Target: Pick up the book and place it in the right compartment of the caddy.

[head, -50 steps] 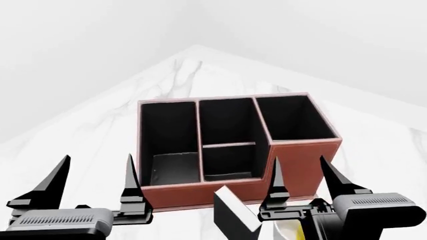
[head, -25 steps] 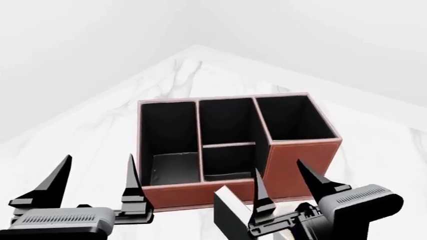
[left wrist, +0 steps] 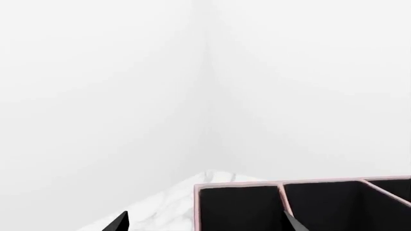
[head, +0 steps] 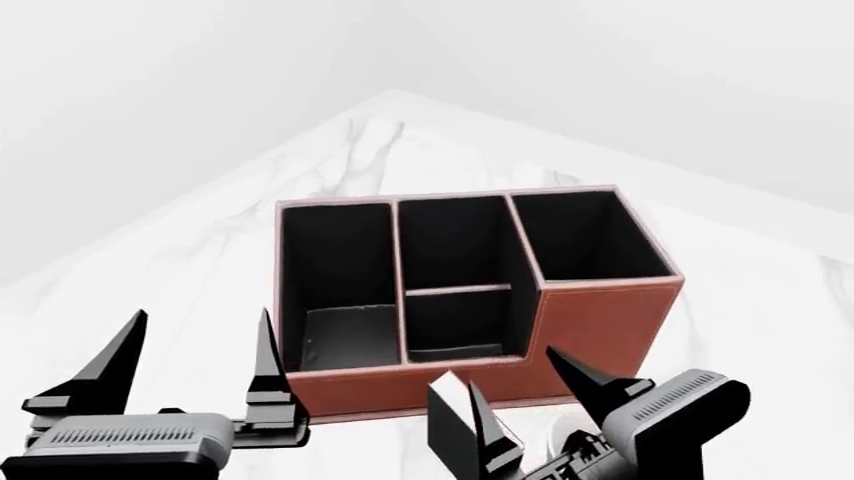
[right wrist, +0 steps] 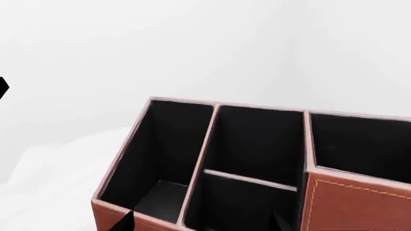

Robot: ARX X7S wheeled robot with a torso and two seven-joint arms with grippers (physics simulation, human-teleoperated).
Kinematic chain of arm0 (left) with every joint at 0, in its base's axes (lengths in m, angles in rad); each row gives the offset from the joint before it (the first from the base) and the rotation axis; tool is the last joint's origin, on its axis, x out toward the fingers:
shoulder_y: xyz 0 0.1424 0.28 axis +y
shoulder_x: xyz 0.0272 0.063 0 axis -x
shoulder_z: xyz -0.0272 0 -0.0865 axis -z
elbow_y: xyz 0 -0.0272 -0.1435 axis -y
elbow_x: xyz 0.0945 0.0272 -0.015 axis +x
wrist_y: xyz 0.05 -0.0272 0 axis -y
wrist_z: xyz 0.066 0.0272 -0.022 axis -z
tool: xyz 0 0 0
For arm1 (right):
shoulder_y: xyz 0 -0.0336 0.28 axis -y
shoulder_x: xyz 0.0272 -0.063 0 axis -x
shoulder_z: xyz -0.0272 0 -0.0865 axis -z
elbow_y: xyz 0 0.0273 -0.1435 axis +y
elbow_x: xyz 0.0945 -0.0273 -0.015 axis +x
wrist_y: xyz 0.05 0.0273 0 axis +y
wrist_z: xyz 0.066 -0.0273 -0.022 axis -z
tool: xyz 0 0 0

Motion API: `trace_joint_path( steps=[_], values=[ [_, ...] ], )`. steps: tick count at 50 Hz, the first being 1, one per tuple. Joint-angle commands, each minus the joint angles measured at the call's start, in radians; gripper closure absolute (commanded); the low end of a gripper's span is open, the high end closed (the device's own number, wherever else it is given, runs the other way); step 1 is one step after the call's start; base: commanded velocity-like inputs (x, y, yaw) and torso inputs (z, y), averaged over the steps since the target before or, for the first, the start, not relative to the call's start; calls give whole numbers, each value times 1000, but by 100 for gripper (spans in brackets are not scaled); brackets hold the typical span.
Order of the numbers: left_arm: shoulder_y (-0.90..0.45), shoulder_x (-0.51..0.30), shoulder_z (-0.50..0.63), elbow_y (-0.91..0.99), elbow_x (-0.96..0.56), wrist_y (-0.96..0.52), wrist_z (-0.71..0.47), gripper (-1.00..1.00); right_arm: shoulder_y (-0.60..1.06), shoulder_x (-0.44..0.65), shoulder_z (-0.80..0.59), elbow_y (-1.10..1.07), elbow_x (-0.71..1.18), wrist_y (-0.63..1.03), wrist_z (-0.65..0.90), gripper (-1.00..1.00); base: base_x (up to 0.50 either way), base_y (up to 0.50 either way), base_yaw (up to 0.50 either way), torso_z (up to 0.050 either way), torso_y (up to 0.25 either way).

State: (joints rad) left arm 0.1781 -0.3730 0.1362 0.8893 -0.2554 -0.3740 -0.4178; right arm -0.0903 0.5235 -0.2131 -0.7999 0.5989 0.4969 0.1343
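The reddish-brown caddy (head: 601,320) stands mid-table, black inside. Its right compartment (head: 587,235) is the tall square well at its right end, and it is empty. The black book (head: 449,436) with white page edges stands tilted just in front of the caddy's low front wall. My right gripper (head: 518,375) is open, tilted, and low at the book; its left finger overlaps the book, and I cannot tell whether they touch. My left gripper (head: 200,330) is open and empty at the caddy's front left. The right wrist view shows the caddy (right wrist: 334,202) and right compartment (right wrist: 359,144), but not the book.
The caddy stands on a white marble table (head: 387,150) that narrows to a far corner against pale walls. The left wrist view shows the caddy's top rim (left wrist: 301,183) and table beyond. A pale mug-like shape (head: 557,432) is mostly hidden behind my right gripper.
My right gripper has dropped, shifted left and tilted, so its left finger now crosses the book. The yellow of the mug is no longer seen. The left gripper barely moved.
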Motion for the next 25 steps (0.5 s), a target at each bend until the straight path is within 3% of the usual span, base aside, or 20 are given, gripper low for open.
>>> trace_joint_path(
  steps=[1,25],
  values=[
    [-2,-4,4,-2,-3,1,-5,-100,2,7,-9,11,13,5,-13,-100,0,0,0,0,0],
    [-3,-12,15,-12,-5,10,-14,-100,-6,-18,-69,111,-58,-51,-41,-100,0,0,0,0,0]
  ],
)
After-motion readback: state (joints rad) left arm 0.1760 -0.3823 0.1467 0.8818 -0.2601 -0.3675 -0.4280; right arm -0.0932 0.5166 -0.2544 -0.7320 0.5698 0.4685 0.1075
